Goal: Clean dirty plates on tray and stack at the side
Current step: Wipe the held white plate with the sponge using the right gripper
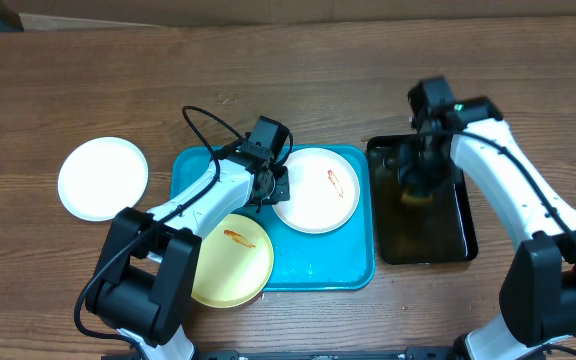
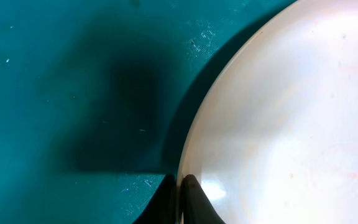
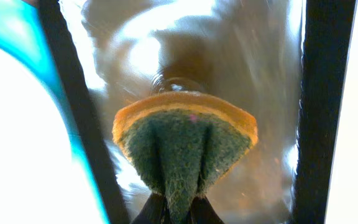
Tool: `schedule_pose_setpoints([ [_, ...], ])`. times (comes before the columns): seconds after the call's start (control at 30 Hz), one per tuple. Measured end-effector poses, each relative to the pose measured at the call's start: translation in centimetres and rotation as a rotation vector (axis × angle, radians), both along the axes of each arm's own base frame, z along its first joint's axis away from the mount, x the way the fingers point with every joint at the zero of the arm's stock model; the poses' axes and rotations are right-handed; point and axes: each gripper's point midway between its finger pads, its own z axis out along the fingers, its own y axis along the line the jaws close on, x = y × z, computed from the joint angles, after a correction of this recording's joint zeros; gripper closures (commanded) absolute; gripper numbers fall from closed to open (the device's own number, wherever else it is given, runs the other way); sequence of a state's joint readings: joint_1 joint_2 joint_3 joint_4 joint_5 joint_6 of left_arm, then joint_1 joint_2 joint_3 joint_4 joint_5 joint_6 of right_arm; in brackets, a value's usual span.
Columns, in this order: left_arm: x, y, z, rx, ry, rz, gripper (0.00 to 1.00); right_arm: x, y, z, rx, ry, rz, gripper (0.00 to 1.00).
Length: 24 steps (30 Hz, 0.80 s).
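My left gripper is clamped on the rim of the smeared white plate in the tray. The yellow plate is smeared too and overhangs the tray's near-left corner. The other white plate lies on the table, left of the tray. My right gripper pinches a sponge over the black tray.

— Where do the plates lie?
— One round white plate lies on the wooden desk, left of the turquoise rectangular plastic tray. A second round white plate lies in its far right part. The pale yellow round plate overhangs its near left corner.
— And to the right?
— A narrow black tray sits just beside it, with an orange-and-green sponge over it.
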<state>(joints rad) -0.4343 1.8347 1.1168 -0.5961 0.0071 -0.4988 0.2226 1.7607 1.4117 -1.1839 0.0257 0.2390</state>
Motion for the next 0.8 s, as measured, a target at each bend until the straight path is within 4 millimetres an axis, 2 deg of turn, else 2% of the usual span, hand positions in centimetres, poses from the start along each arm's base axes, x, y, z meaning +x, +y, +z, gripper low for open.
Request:
schedule_pose_setpoints([
  [0.13,0.0,0.0,0.0,-0.001,-0.001,0.000,0.94,2.6,3.3,3.0,0.081,-0.119,0.071,0.96],
  [0.37,0.0,0.0,0.0,-0.001,-0.002,0.000,0.94,2.4,10.5,3.6,0.121,-0.205,0.259,0.96],
  [0.43,0.0,0.0,0.0,-0.001,-0.002,0.000,0.94,2.2,12.2,3.2,0.099,-0.223,0.309,0.96],
  [0.5,0.0,0.0,0.0,-0.001,-0.002,0.000,0.94,2.0,13.5,1.9,0.054,-0.221,0.348,0.96],
  [0.63,0.0,0.0,0.0,-0.001,-0.002,0.000,0.94,1.5,14.0,-1.9,-0.087,-0.177,0.397,0.96],
  [0.67,0.0,0.0,0.0,-0.001,-0.002,0.000,0.94,1.4,14.0,-3.0,-0.120,-0.161,0.407,0.94],
  [0.7,0.0,0.0,0.0,-0.001,-0.002,0.000,0.94,1.4,13.9,-3.8,-0.143,-0.151,0.412,0.86],
  [0.77,0.0,0.0,0.0,-0.006,0.004,0.001,0.94,1.4,13.5,-5.6,-0.187,-0.120,0.411,0.61],
  [0.8,0.0,0.1,0.0,-0.006,0.003,0.003,0.94,1.4,13.3,-6.0,-0.202,-0.113,0.412,0.53],
])
